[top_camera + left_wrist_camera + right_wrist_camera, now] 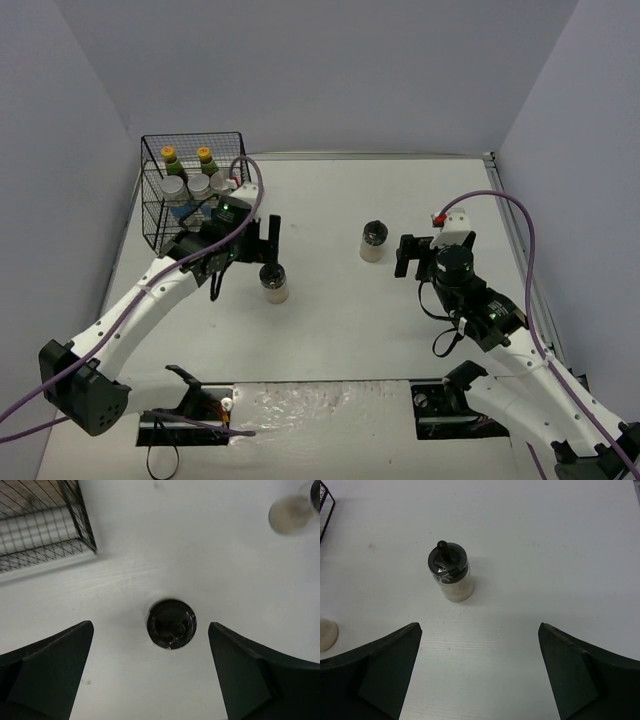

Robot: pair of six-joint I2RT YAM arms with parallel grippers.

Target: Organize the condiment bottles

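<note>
**Left end effector [267,240] open above black-lidded jar [171,623]**

Wide open, it holds nothing; the jar stands on the table [330,340] directly under it. The right end effector [405,257], also wide open and empty, faces a second jar [449,572]. The wire rack [150,215] with other bottles [169,157] stands near.

No writing can be read from where I stand. The labels on the two sauce bottles [172,163] in the wire rack [150,215], at the far left corner of the table [330,330], are too small to make out.
</note>
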